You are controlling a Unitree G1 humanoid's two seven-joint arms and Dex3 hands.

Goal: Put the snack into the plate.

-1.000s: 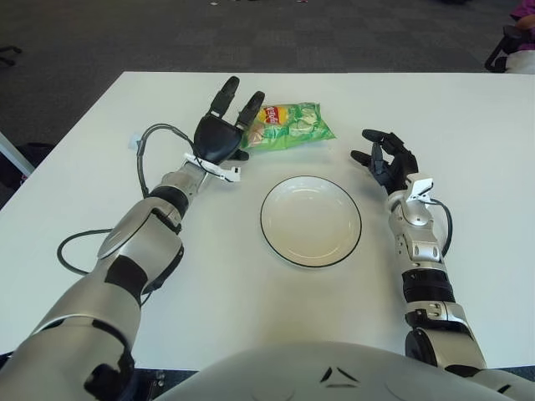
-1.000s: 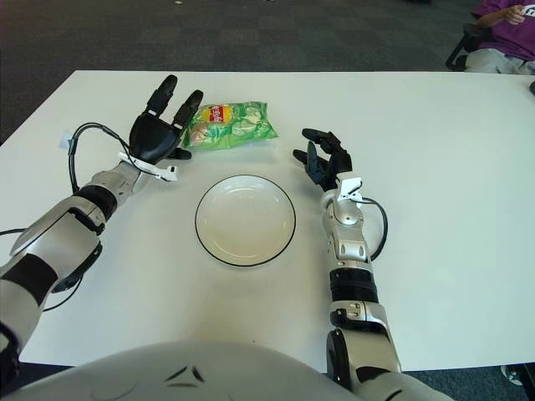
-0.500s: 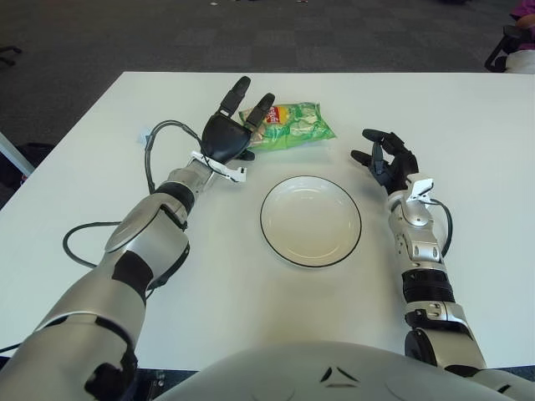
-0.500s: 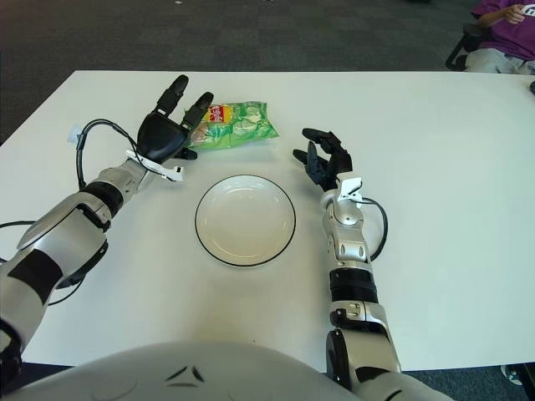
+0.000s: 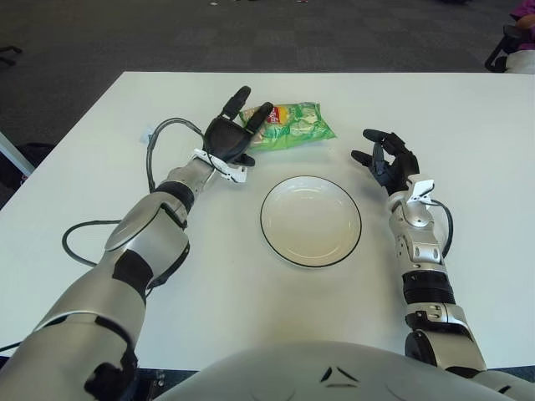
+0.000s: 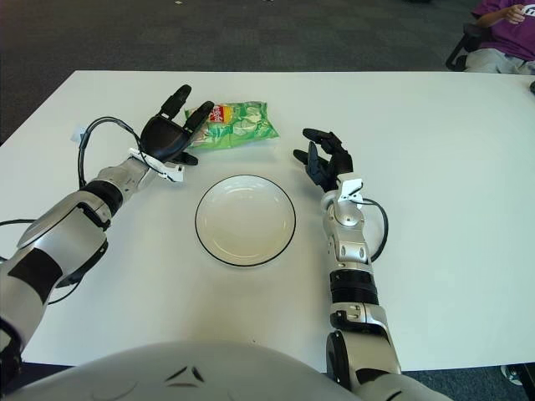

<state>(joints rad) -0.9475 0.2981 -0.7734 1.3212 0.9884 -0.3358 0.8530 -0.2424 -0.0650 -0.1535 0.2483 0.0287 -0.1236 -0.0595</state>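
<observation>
A green snack bag [image 5: 291, 124] lies flat on the white table, just beyond the plate. The white plate with a dark rim [image 5: 311, 220] sits in the middle of the table, with nothing in it. My left hand [image 5: 236, 127] is at the bag's left end, fingers spread, fingertips reaching over the bag's left edge; it grips nothing. My right hand [image 5: 384, 156] rests to the right of the plate, fingers relaxed and holding nothing.
A grey cable [image 5: 159, 138] loops from my left forearm across the table's left side. The table's far edge [image 5: 334, 73] lies just beyond the bag. A person in purple sits at the far right [image 6: 501, 25].
My left hand has moved right towards the bag, and its fingers now reach over the bag's left edge. The bag, plate and right hand have not moved.
</observation>
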